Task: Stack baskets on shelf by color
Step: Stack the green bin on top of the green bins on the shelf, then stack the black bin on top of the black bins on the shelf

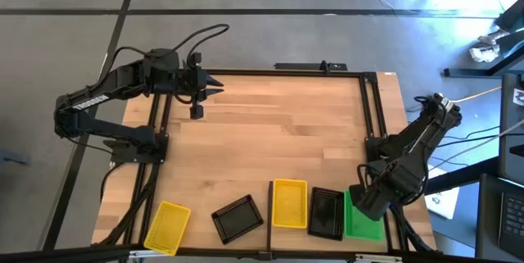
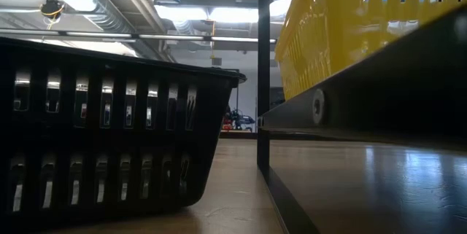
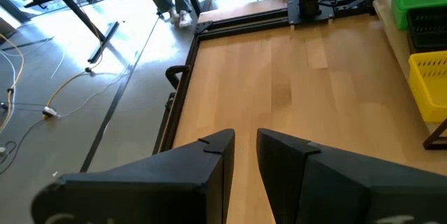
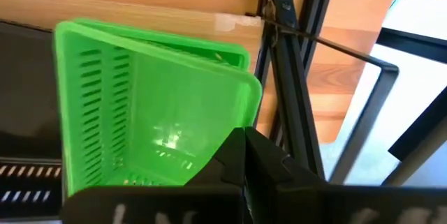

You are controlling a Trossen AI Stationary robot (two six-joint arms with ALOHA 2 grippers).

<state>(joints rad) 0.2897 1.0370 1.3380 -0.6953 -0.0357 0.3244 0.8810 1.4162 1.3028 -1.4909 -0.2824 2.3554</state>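
Right gripper (image 4: 244,155) jaws closed on green basket (image 4: 147,105) rim (left's slightly parted).

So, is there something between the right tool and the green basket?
Nothing visible. The right tool is already at the green basket, its fingers shut at the basket's rim. Whether they pinch the wall I cannot tell. The left tool waits at the table's far side.

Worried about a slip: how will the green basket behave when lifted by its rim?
The green basket looks thin, slotted plastic, so probably light. Gripped at one wall by the right gripper, it will likely tilt. Its glossy surface may be slippery.
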